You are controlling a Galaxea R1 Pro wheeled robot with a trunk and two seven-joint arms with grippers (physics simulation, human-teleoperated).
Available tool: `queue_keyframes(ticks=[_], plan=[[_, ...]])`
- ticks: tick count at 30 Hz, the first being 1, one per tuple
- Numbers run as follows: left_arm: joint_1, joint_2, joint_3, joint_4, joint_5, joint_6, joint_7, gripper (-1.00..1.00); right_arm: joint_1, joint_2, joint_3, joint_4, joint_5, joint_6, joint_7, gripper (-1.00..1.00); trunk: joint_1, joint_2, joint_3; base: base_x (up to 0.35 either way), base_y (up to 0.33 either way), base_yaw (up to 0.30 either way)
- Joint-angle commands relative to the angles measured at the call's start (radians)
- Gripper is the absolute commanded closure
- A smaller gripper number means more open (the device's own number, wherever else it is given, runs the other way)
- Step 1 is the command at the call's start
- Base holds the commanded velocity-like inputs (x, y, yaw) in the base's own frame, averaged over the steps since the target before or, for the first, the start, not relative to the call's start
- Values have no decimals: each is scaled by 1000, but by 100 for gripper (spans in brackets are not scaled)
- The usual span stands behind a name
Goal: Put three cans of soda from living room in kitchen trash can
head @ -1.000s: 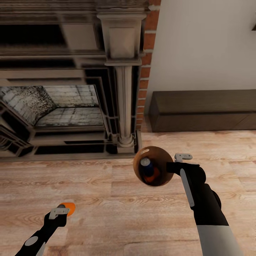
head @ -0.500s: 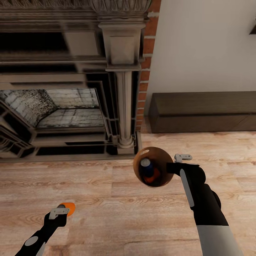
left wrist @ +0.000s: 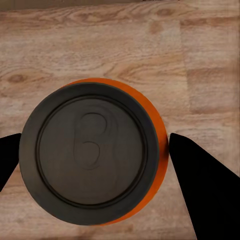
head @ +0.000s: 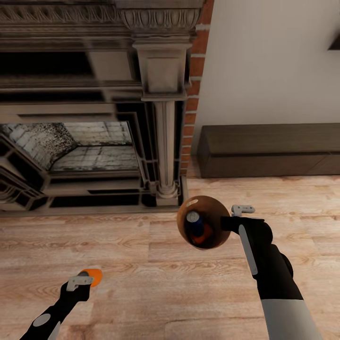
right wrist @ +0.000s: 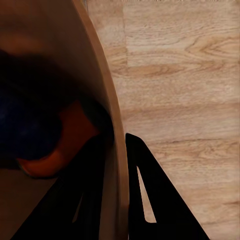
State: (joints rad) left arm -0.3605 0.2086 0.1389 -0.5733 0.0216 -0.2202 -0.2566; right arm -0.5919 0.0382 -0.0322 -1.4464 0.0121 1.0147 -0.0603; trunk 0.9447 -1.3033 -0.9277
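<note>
My left gripper [head: 81,282] is shut on an orange can of soda [head: 93,276], held low over the wood floor. In the left wrist view the can's dark round end [left wrist: 90,159] sits between the two black fingers [left wrist: 200,190]. My right gripper [head: 227,222] is shut on the rim of the tash can [head: 212,236], which is tilted so its glossy brown inside faces me. Inside it lie a dark blue can [head: 192,221] and a second orange can [head: 204,234]. In the right wrist view the fingers [right wrist: 150,195] pinch the bin wall [right wrist: 107,100], with the orange can [right wrist: 65,140] behind it.
A fireplace [head: 94,146] with a carved column [head: 165,141] and red brick edge [head: 192,104] stands straight ahead. A low dark wooden cabinet [head: 269,148] runs along the white wall at the right. Wood floor [head: 141,264] lies under both arms.
The whole picture has slid slightly downward, so the camera has moved. Both arms keep their holds; the left gripper with its can sits a touch further right in the picture.
</note>
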Motion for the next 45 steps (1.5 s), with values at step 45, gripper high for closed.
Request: queue_keyframes(ticks=[45], plan=[[0, 0, 51, -278, 3, 250, -461, 100, 0, -1, 32, 159, -3, -6, -2, 100, -62, 112, 50, 0, 0, 0]])
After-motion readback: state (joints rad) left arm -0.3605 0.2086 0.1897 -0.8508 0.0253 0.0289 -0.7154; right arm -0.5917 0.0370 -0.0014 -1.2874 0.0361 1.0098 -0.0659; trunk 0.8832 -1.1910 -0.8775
